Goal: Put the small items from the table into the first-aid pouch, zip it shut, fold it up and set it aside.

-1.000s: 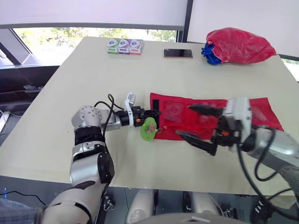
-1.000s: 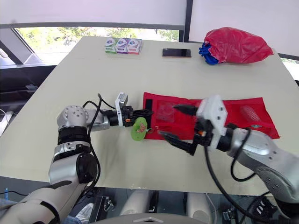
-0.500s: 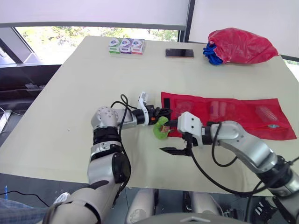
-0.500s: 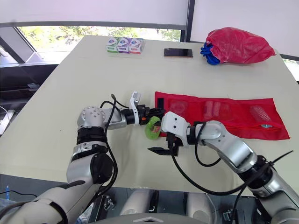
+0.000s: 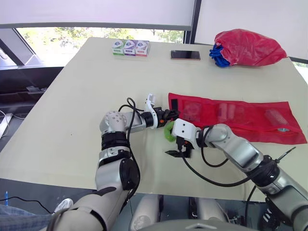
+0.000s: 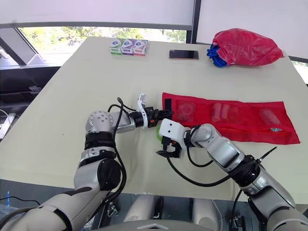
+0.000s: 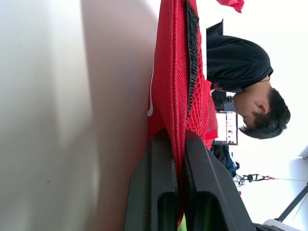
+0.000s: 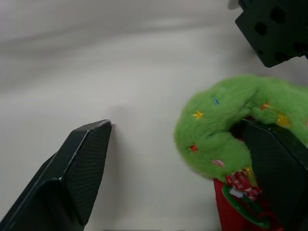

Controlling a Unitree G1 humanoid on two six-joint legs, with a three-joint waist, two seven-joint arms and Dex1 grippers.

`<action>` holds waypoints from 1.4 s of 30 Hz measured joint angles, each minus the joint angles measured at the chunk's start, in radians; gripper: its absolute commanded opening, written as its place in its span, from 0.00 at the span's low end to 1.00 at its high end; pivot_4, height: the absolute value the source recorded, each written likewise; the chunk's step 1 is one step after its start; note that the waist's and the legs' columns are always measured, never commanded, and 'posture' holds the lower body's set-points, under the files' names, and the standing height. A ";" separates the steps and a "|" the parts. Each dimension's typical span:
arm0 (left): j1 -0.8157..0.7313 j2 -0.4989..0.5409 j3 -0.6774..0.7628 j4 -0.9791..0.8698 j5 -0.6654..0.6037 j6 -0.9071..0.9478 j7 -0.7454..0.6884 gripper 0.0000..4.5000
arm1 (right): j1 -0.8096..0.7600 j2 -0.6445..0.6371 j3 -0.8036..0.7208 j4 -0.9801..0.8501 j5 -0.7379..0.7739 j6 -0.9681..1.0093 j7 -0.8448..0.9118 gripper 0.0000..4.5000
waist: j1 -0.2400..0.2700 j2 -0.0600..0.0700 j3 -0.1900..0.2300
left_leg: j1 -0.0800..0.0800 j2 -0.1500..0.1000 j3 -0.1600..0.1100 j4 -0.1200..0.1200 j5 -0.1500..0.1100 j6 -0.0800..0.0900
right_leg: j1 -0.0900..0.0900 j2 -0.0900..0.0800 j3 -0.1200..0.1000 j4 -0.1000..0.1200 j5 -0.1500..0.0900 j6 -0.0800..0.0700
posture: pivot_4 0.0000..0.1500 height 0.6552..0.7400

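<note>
The red mesh first-aid pouch (image 5: 240, 118) lies unfolded and flat on the table, with small items showing through its pockets. My left gripper (image 5: 169, 115) is shut on the pouch's left end; in the left wrist view its fingers (image 7: 156, 192) pinch the red fabric (image 7: 168, 72). A fuzzy green ring (image 5: 168, 131) hangs at that same corner, with a small red and green tag under it. My right gripper (image 5: 171, 144) is open at the ring. In the right wrist view one fingertip (image 8: 82, 163) rests on bare table and the other (image 8: 274, 163) sits behind the green ring (image 8: 231, 125).
At the table's far edge stand three small boxes (image 5: 129, 48), a phone (image 5: 185, 55) and a bulging red bag (image 5: 248, 47) with something blue (image 5: 217, 56) beside it. A person in black (image 7: 240, 62) sits beyond the table.
My right gripper has come off the middle of the pouch, swung left and down to the green ring, and its fingers stand as wide apart as before. The left gripper has kept its hold.
</note>
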 measured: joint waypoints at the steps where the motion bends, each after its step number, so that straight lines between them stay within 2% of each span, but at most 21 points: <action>1: 0.000 0.002 -0.004 0.001 -0.001 0.000 -0.002 0.00 | -0.004 -0.005 0.000 -0.006 -0.010 0.015 0.003 0.60 | 0.000 0.000 0.000 | 0.000 0.000 0.000 0.000 0.000 0.000 | 0.000 0.000 0.000 0.000 0.000 0.000 | 1.00 1.00; 5: 0.002 0.009 -0.016 0.004 -0.002 -0.004 -0.013 0.00 | 0.002 0.003 -0.017 -0.008 -0.028 0.030 -0.006 0.18 | 0.000 0.000 0.000 | 0.000 0.000 -0.001 0.000 0.000 0.000 | 0.000 0.000 0.000 0.000 0.000 0.000 | 1.00 1.00; 7: 0.003 0.012 -0.019 0.004 -0.002 -0.004 -0.022 0.00 | 0.019 0.026 -0.052 -0.008 -0.020 0.047 -0.018 0.01 | -0.001 0.000 0.000 | 0.000 0.000 -0.001 0.000 0.000 0.000 | 0.000 0.000 0.000 0.000 0.000 0.000 | 1.00 1.00; 14: 0.018 0.058 -0.070 0.004 -0.001 -0.014 -0.075 0.00 | 0.140 0.092 -0.247 -0.093 0.117 0.164 -0.054 0.01 | -0.008 0.000 0.000 | 0.001 0.000 -0.001 -0.001 0.001 -0.001 | 0.000 0.001 0.000 0.001 0.000 0.000 | 1.00 1.00; 18: 0.035 0.117 -0.152 0.004 0.004 -0.051 -0.152 0.00 | 0.251 0.180 -0.458 -0.166 0.218 0.231 -0.149 0.01 | -0.018 0.001 0.000 | 0.002 0.001 0.000 -0.004 0.001 -0.002 | 0.000 0.001 0.001 0.001 0.000 0.000 | 1.00 1.00; 24: 0.045 0.187 -0.254 0.014 0.027 -0.104 -0.241 0.00 | 0.362 0.246 -0.637 -0.223 0.290 0.269 -0.264 0.01 | -0.032 0.001 -0.001 | 0.008 0.001 0.002 -0.010 0.002 -0.003 | 0.000 0.002 0.005 0.003 0.000 -0.001 | 1.00 1.00; 27: 0.064 0.220 -0.354 -0.010 0.060 -0.167 -0.311 0.00 | 0.394 0.260 -0.680 -0.257 0.313 0.268 -0.311 0.01 | -0.032 0.001 -0.001 | 0.014 0.002 0.005 -0.014 0.002 -0.003 | 0.001 0.002 0.009 0.004 -0.001 -0.002 | 1.00 1.00; 33: 0.082 0.297 -0.470 -0.014 0.120 -0.283 -0.421 0.00 | 0.444 0.260 -0.795 -0.264 0.316 0.249 -0.413 0.01 | -0.038 0.001 -0.001 | 0.015 0.005 0.008 -0.014 0.000 0.001 | 0.001 0.004 0.012 0.005 -0.001 -0.002 | 1.00 1.00; 42: 0.108 0.404 -0.528 -0.011 0.163 -0.357 -0.545 0.00 | 0.491 0.216 -0.921 -0.265 0.338 0.217 -0.474 0.01 | -0.055 0.001 -0.001 | 0.015 0.009 0.010 -0.015 0.000 0.001 | 0.000 0.007 0.014 0.005 -0.001 -0.002 | 1.00 1.00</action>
